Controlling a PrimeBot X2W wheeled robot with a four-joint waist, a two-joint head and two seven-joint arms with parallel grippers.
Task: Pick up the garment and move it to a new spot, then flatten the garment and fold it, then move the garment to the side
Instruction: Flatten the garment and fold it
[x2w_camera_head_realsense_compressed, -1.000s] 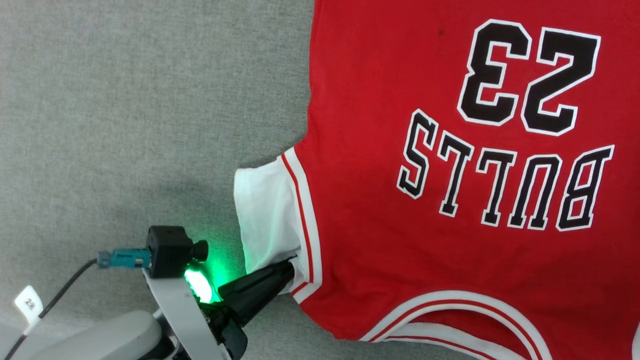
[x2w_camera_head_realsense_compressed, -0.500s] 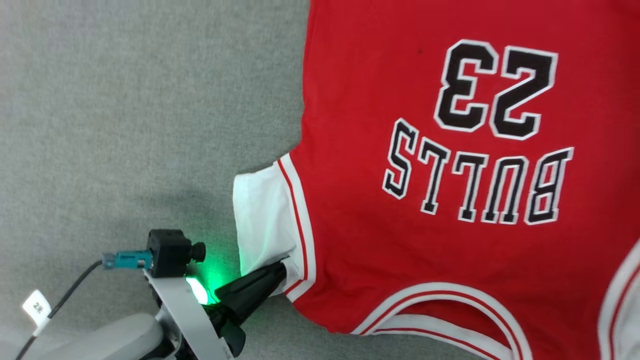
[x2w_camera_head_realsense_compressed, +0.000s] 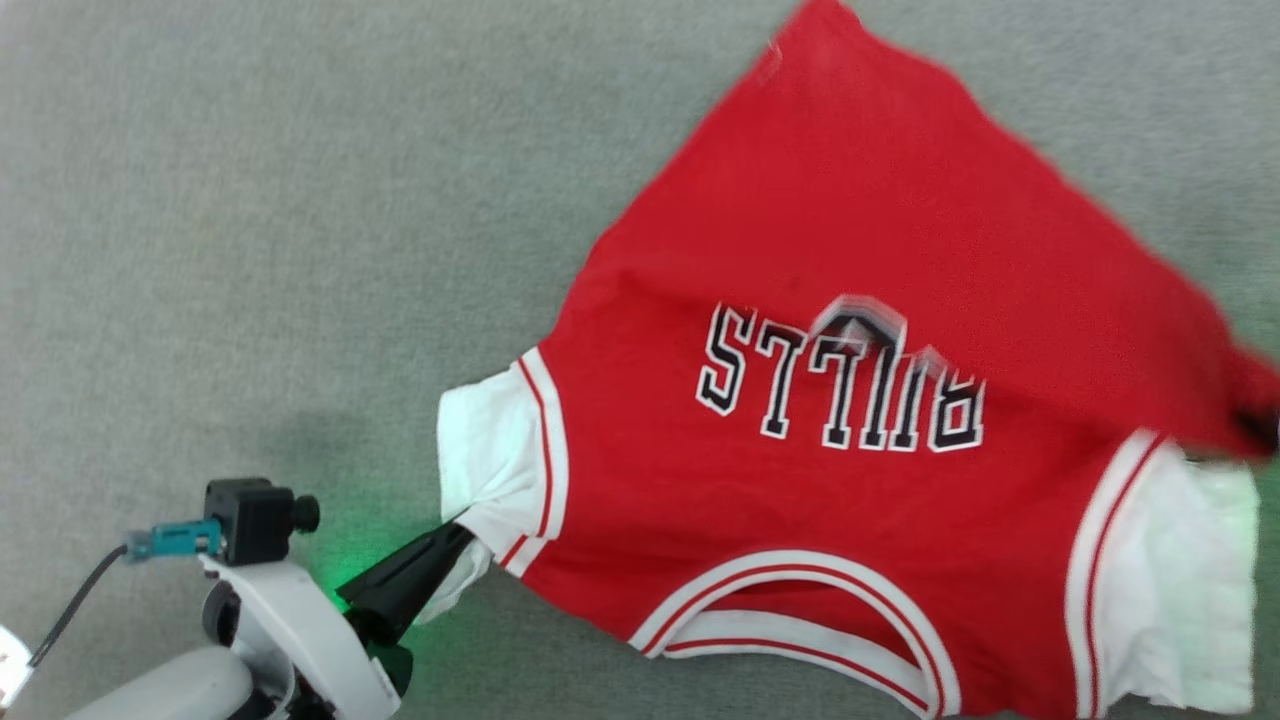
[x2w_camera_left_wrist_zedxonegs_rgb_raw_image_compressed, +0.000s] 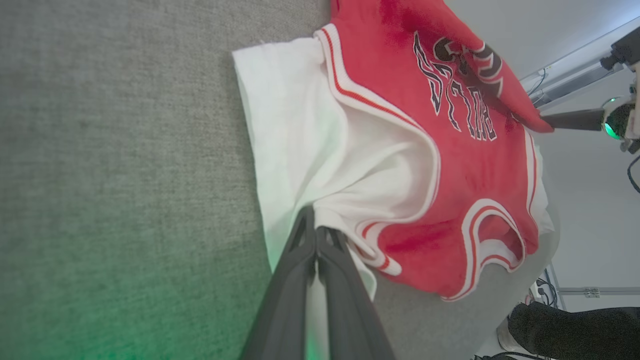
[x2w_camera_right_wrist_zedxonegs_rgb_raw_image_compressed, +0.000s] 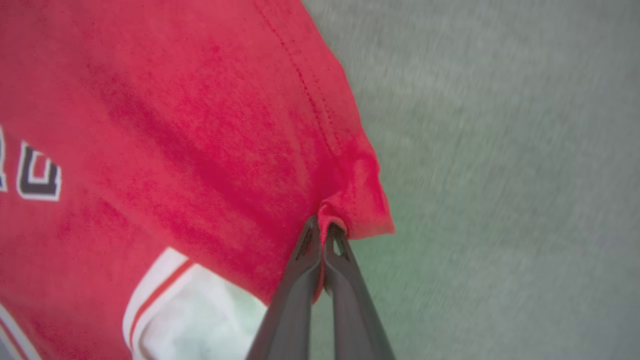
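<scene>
Head view: left gripper (x2w_camera_head_realsense_compressed: 452, 533) pinches jersey (x2w_camera_head_realsense_compressed: 800, 520) armhole at 8 o'clock; right gripper (x2w_camera_right_wrist_zedxonegs_rgb_raw_image_compressed: 322, 227) clamps its red hem at 3 o'clock.

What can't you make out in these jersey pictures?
Head view: print on the jersey above its letters, covered by a folded flap and blurred.
Head view: the right gripper, cut off by the right edge.
Left wrist view: a person's dark-clothed limb, cut off at the corner; arm or leg unclear.

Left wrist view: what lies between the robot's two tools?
The red jersey spans the stretch: the left tool pinches its white shoulder, the right tool a red corner. The left wrist view shows both.
</scene>
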